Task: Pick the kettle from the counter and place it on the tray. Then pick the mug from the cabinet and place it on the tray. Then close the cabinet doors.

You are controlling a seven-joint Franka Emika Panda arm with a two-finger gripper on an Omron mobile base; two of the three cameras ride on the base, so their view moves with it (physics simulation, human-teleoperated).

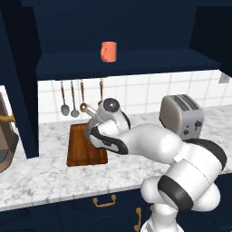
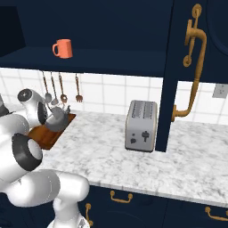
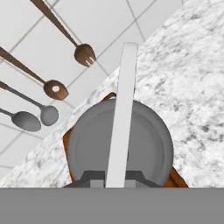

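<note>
My claw is closed narrow on the kettle's thin handle; in the hand view the pale bar runs straight up from between my tips, and the round grey body hangs right under it. The kettle sits over the tray, whose brown edge shows past the body on both sides in the hand view. From the base views I cannot tell whether the bottom is touching the wood or just above it.

I judge the step in hand is setting the kettle down. To do it well I would lower straight, with no sideways swing, until the base rests flat, then open only enough to clear the wire handle and lift straight up so I do not drag it. The kettle looks near the tray's far end, close to the tiled wall and the hanging utensils, so I would keep it fully on the wood and leave bare tray toward the front for the mug.

The mug stands upright on the cabinet shelf above the tray. The doors stand open. The toaster sits on the bench to the right, well apart from the tray.
</note>
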